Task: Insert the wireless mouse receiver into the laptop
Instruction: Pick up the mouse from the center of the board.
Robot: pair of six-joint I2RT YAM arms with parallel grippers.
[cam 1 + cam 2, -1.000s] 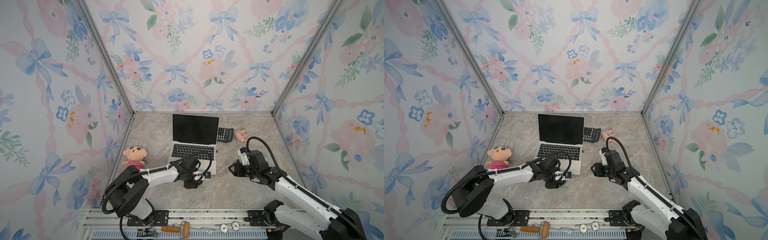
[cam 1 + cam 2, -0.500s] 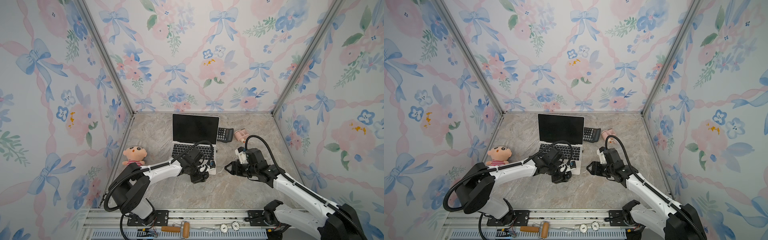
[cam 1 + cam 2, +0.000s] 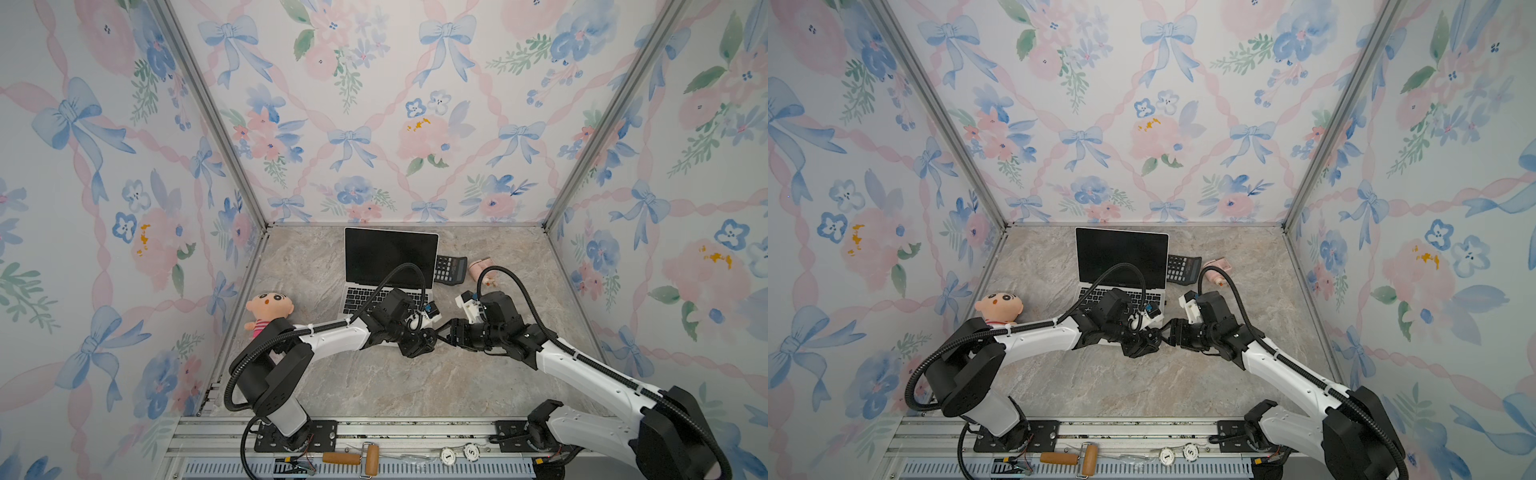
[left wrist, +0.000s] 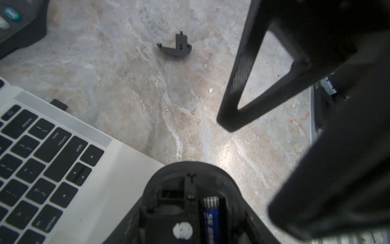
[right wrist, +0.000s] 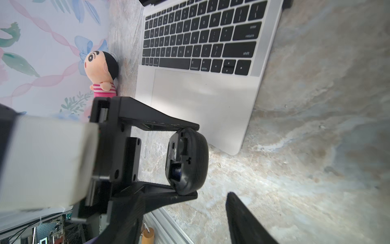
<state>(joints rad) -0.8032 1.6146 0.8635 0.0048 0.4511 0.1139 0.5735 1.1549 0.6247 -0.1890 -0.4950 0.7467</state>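
Black mouse [image 5: 191, 147] clamped in the left hand [image 5: 197, 160].

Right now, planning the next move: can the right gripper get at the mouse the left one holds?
Probably yes. The left gripper clamps the mouse by its sides, open underside bare; the right gripper, open, sits close with nothing between.

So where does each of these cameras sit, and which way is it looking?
Both top views: high at the front, looking down and back at the laptop on the table; both arms show.
Left wrist: on the left arm, looking down past the held mouse at the table; the right gripper shows, its fingers intruding.
Right wrist: on the right arm, facing the left gripper clamping the mouse; both own fingers show.
Shared: both wrist views catch the mouse and the laptop keyboard.
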